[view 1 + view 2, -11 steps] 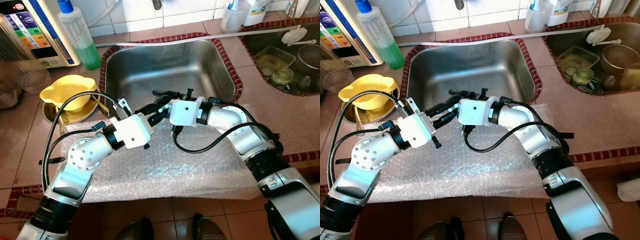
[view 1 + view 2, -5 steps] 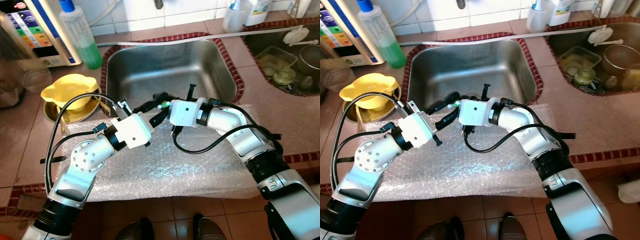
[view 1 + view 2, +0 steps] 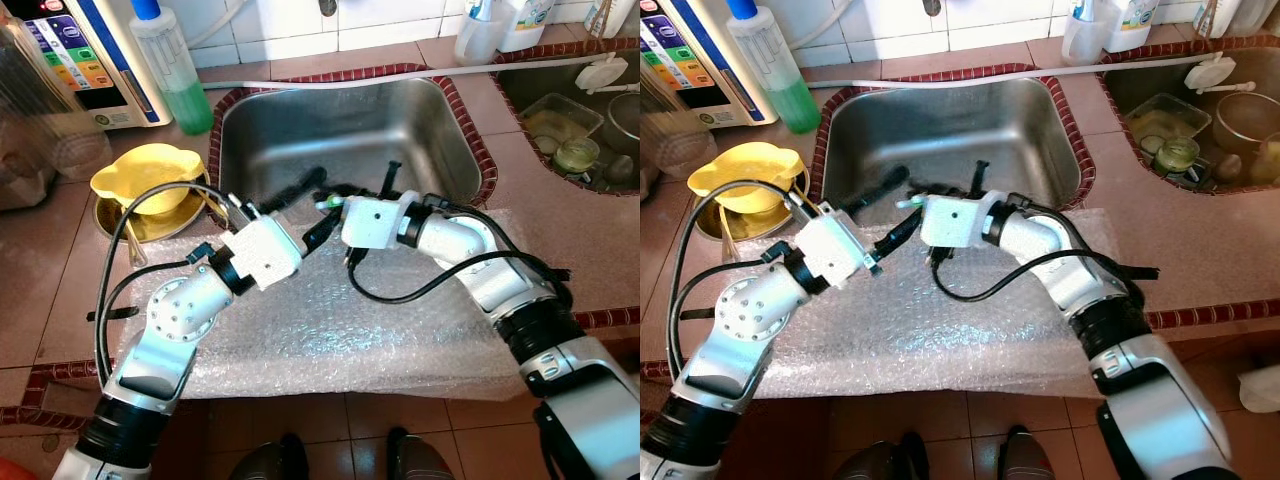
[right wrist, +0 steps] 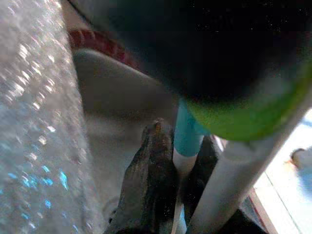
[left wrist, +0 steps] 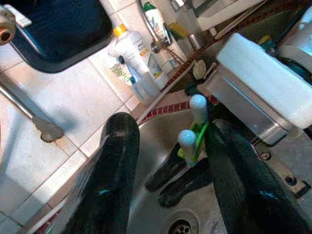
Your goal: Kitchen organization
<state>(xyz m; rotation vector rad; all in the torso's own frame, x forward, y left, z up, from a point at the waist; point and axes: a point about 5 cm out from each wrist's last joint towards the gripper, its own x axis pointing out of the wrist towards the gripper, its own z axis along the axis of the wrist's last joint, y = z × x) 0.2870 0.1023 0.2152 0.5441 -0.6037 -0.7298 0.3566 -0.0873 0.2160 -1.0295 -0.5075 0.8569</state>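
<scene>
A thin green utensil with white tips hangs over the front rim of the steel sink. My right gripper reaches in from the right and is shut on it; the right wrist view has its dark fingers pinching a teal-and-white stick. My left gripper comes from the left and is open, one finger on each side of the utensil's white tips, not touching them.
A bubble-wrap sheet covers the counter in front of the sink. At the left are a yellow bowl on a metal plate, a green soap bottle and a water purifier. A second basin with dishes lies at the right.
My left gripper's fingers have spread wider and now bracket the utensil held by the right gripper. The camera has shifted slightly, so the whole scene sits farther right in the picture.
</scene>
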